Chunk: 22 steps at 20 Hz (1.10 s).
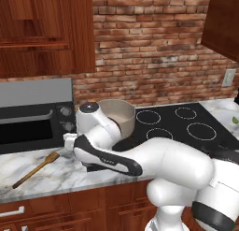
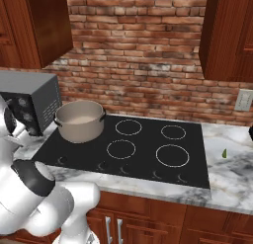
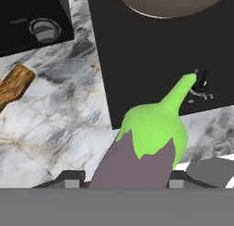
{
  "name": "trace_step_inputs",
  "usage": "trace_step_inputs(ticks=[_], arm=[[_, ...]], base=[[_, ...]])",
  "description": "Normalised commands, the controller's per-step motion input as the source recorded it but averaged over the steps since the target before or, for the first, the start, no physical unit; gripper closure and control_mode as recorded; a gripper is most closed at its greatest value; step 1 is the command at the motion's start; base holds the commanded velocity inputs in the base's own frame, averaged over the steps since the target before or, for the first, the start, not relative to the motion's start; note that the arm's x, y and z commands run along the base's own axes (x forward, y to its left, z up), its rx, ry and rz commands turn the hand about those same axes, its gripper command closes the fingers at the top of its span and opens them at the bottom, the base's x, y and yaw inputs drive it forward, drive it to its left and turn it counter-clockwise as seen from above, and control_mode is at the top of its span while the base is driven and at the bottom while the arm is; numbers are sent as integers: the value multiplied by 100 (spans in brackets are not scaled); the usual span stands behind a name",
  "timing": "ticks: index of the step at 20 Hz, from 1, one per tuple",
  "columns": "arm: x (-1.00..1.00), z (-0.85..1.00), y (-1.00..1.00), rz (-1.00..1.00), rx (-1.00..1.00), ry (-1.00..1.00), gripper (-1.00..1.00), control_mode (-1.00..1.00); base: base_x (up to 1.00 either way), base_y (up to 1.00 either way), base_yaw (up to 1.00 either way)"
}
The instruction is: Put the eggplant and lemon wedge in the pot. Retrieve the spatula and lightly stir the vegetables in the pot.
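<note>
Low over the marble counter (image 3: 59, 124), bent arm, gripper (image 3: 121, 181) clamped around the eggplant (image 3: 146, 147).

— How does it look from where you stand?
— Evenly lit, soft, no glare or hard shadows. My base views render coarse and slightly blurry.
— And close up?
— My hand camera shows the eggplant (image 3: 141, 152) large and sharp-edged.

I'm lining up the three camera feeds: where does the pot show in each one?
Left base view: the pot sits mid-frame on the stovetop's back left, just behind the arm.
Right base view: the pot stands left of centre, beside the microwave.
Hand view: its base curves along the top edge, above the eggplant.
Shared landmark: the black stovetop.
</note>
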Motion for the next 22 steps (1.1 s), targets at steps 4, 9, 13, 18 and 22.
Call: trace_step_inputs(ticks=[4, 9, 13, 18, 22], arm=[[10, 75, -98, 20, 17, -1, 100, -100], [1, 92, -94, 24, 11, -3, 100, -100], [43, 79, -78, 32, 1, 0, 100, -100], [80, 44, -56, 37, -4, 2, 100, -100], [78, 13, -15, 29, -10, 1, 100, -100]], base=[[0, 0, 0], [0, 0, 0], [0, 0, 0], [0, 0, 0], [0, 0, 0]])
